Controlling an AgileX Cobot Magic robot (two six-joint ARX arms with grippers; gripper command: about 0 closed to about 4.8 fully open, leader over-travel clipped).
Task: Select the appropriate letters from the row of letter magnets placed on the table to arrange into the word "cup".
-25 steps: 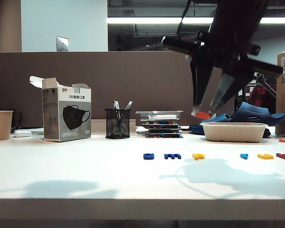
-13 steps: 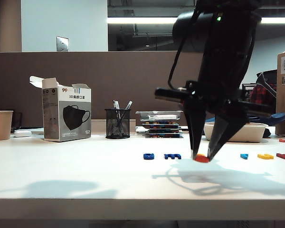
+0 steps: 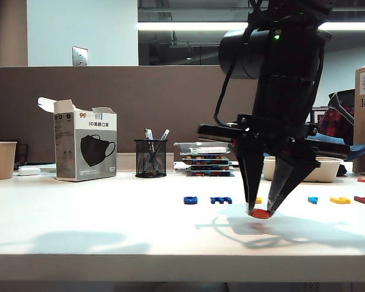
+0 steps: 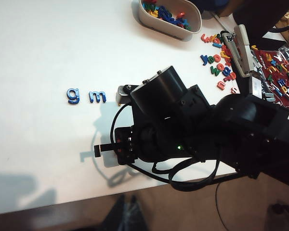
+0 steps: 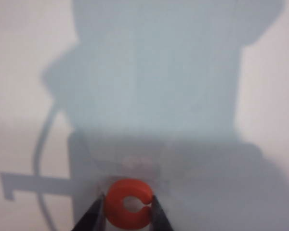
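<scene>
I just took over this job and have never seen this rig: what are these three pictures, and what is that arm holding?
It is a two-armed robot at a white table. One picture looks across the table from outside; the other two come from cameras on each wrist. The right gripper is down near the table, in front of the row of letters, jaws shut on a red c. The left gripper shows only at the bottom edge of its own view; its camera looks down on the right arm. On the table lie a blue g and m, a tray of letters and loose letters beside it.
</scene>
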